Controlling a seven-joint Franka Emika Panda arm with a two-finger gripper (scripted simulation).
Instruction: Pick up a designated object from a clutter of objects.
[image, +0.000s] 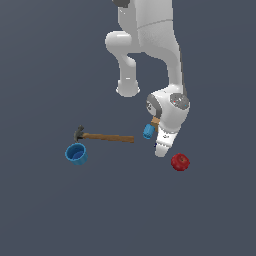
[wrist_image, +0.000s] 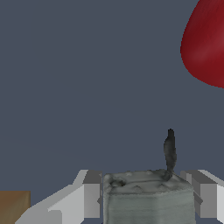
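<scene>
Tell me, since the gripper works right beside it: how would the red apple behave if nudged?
The red apple looks round and smooth, so a sideways knock from the gripper would probably send it rolling. Nothing touches it in the exterior view, so little would stop it. Its glossy skin may slip under a shallow pinch.

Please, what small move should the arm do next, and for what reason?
Probably close the fingers. In the wrist view the small grey item sits between the two fingers, with a narrow gap on each side, so the end effector looks aligned but not yet gripping. The red apple lies apart from it, so closing should not disturb it. Lift only after the grip holds.
</scene>
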